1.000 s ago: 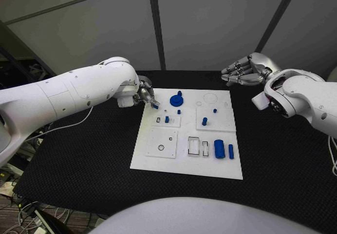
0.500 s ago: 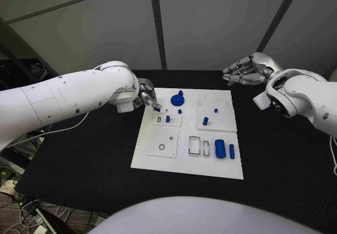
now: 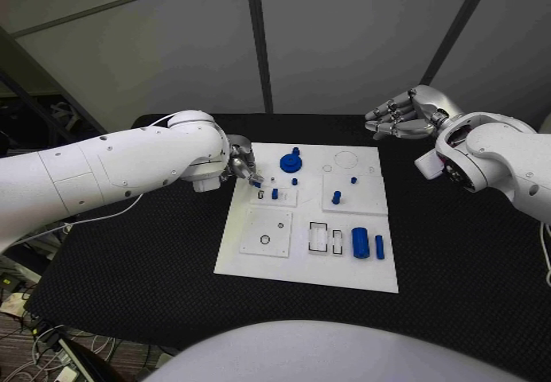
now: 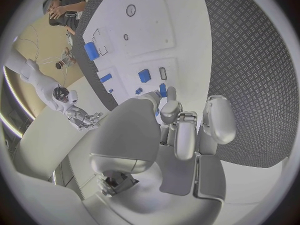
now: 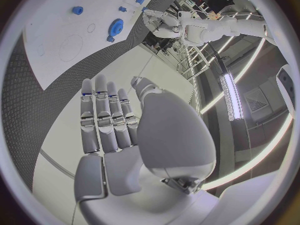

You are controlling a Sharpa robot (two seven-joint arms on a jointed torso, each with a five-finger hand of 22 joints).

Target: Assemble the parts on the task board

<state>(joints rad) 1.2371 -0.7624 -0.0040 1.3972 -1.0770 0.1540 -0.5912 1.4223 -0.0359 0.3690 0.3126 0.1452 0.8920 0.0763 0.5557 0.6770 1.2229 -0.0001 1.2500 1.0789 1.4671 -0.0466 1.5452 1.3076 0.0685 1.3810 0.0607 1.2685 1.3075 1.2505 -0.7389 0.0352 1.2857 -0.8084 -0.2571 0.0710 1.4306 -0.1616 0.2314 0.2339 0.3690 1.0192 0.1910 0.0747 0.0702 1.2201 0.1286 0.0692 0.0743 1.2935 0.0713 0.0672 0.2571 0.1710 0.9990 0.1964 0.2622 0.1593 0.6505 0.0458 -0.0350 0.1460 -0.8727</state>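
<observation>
The white task board (image 3: 301, 264) lies in the middle of the black table. My left hand (image 3: 240, 164) hovers over the board's far left corner and pinches a small blue part (image 3: 254, 181) between thumb and fingertip; the left wrist view shows that part (image 4: 162, 90) at the fingertips of the hand (image 4: 178, 130), just above the board (image 4: 150, 15). A blue gear (image 3: 290, 164) stands right beside it. Short blue pegs (image 3: 275, 193) stand in the small plates nearby. My right hand (image 3: 402, 114) is raised beyond the board's far right corner, its fingers (image 5: 103, 120) straight and holding nothing.
A thick blue cylinder (image 3: 359, 243) and a thin blue pin (image 3: 379, 247) lie at the board's near right. Rectangular slots (image 3: 317, 237) and a round hole (image 3: 264, 239) sit in the near plates. Black matting (image 3: 138, 263) surrounds the board.
My left hand has slid a little nearer over the board's far left corner, carrying the small blue part. The right hand has stayed put.
</observation>
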